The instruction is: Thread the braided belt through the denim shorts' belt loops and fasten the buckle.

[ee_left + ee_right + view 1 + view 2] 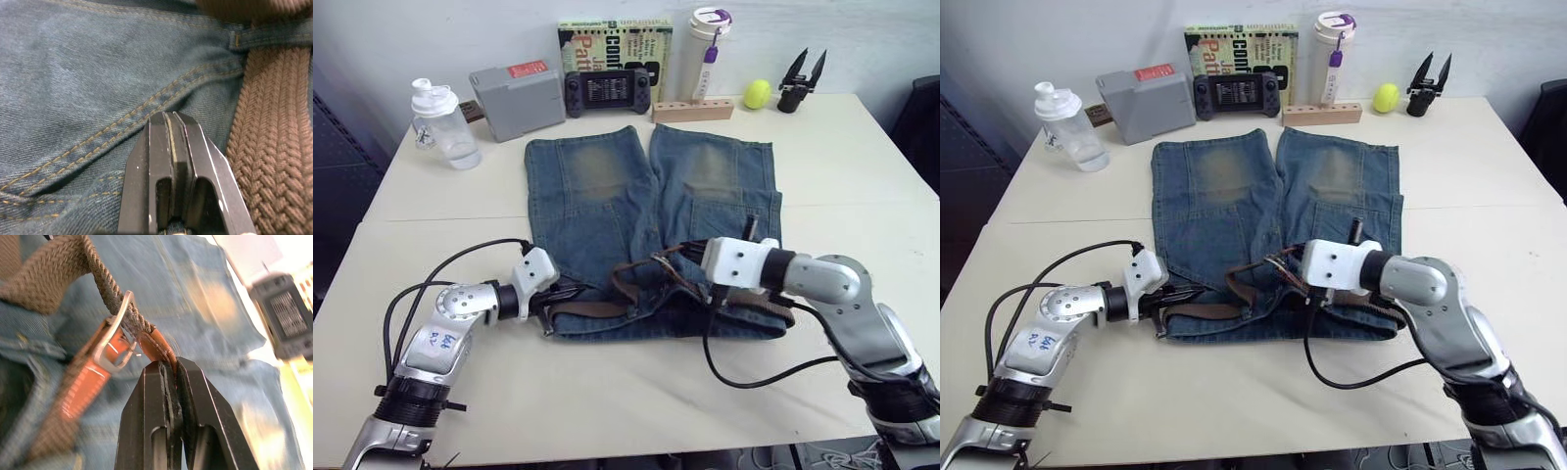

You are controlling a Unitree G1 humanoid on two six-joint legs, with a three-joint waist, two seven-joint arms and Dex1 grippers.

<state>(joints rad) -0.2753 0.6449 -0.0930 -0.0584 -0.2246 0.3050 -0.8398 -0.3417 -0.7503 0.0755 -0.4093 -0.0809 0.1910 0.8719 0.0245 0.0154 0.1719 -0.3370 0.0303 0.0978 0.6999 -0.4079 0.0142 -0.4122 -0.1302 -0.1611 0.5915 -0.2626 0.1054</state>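
The denim shorts (pixel 607 206) lie flat on the table, waistband nearest me. The braided belt (pixel 597 308) runs along that waistband and loops up at the middle. My right gripper (pixel 168 364) is shut on the belt's smooth leather tip, which passes through the silver buckle (pixel 115 340) just above the shorts' middle (pixel 677 257). My left gripper (pixel 168 117) is shut, its tips resting on the denim at the waistband's left end (pixel 570 291), beside the belt (pixel 274 122). One of the belt loops (pixel 244 39) crosses the belt just beyond it.
Along the table's far edge stand a clear bottle (pixel 440 122), a grey box (pixel 517 98), a game console (pixel 609 90), a book (pixel 615 44), a white tumbler (pixel 705 54), a wooden block (pixel 693 110), a yellow-green ball (pixel 757 93) and a black tool (pixel 801 80).
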